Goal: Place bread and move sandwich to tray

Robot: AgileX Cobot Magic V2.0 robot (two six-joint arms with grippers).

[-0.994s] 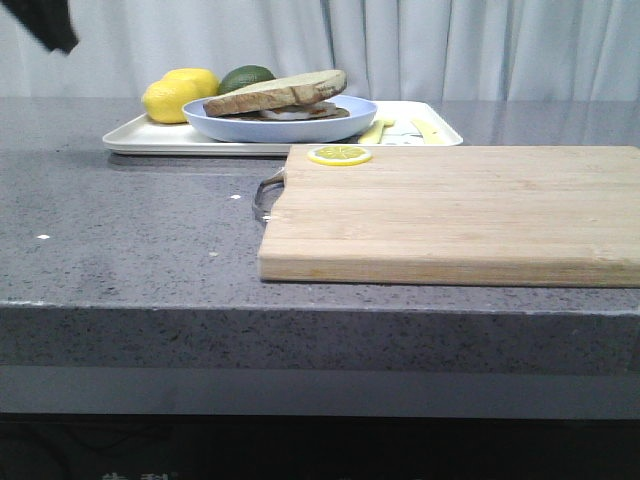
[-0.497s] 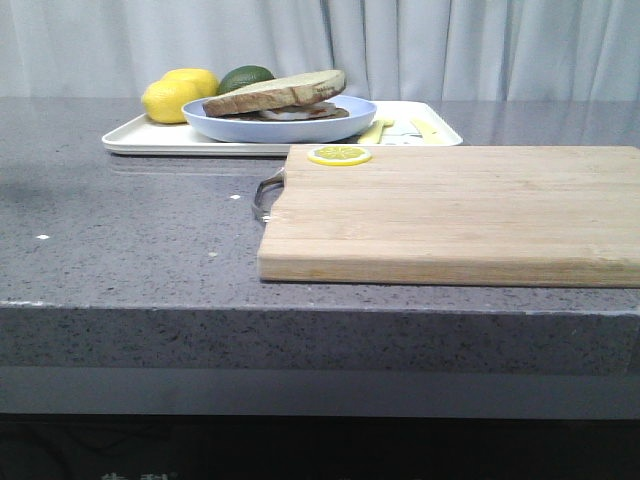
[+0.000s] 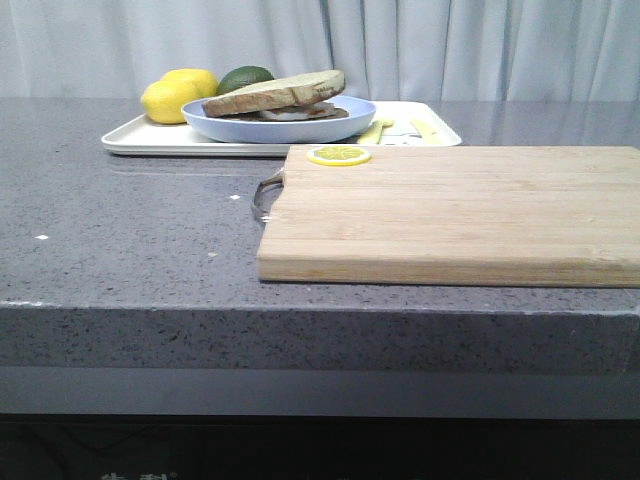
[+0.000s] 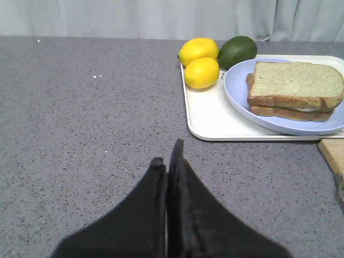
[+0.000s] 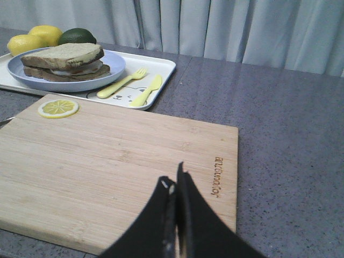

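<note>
Resting on the tray point(image 3: 140, 139), the plated sandwich point(image 3: 280, 97); each pincer point(image 4: 169, 161) point(image 5: 173, 185) pressed together, empty.

Lt-blue plate point(image 3: 280, 128), white tray point(image 3: 150, 140) w/ cartoon print.

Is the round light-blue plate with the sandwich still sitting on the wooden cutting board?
No, the round light-blue plate with the sandwich sits on the shallow white rectangular tray, beyond the wooden cutting board.

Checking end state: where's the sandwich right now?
In the front view the sandwich sits on the light-blue plate, which rests on the white tray at the back of the table, left of centre, with the lemons beside it.
</note>
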